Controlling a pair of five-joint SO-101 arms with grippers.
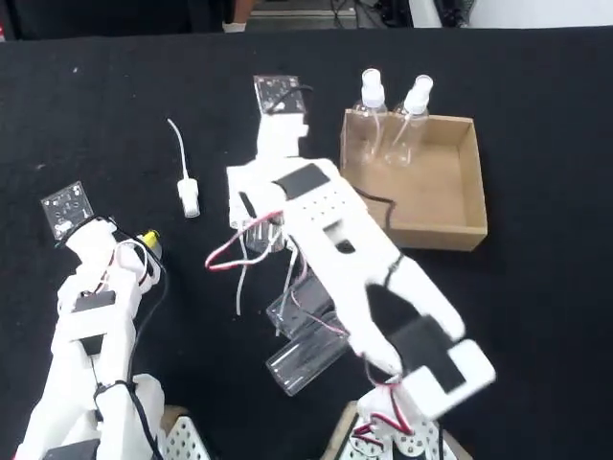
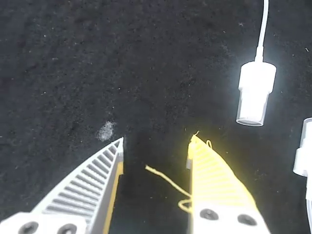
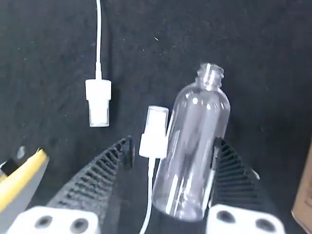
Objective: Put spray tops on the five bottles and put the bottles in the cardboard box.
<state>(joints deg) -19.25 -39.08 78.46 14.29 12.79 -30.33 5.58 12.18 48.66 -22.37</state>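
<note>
My right gripper (image 3: 171, 142) is open, low over the black table. Between its black fingers lie an uncapped clear bottle (image 3: 192, 151) and a loose spray top (image 3: 153, 139), with the bottle close against one finger. A second spray top (image 3: 99, 102) with a long tube lies just beyond, also seen as the spray top (image 1: 188, 195) left of the right gripper (image 1: 257, 230). My left gripper (image 2: 157, 141) is open over bare cloth, with that spray top (image 2: 254, 97) ahead and to one side. Two capped bottles (image 1: 388, 120) stand in the cardboard box (image 1: 450, 206).
Two more clear uncapped bottles (image 1: 305, 356) lie on their sides near the front, partly under the right arm. The left gripper (image 1: 144, 244) sits at the left of the table. The left gripper's yellow finger (image 3: 19, 175) shows at the edge of the right wrist view.
</note>
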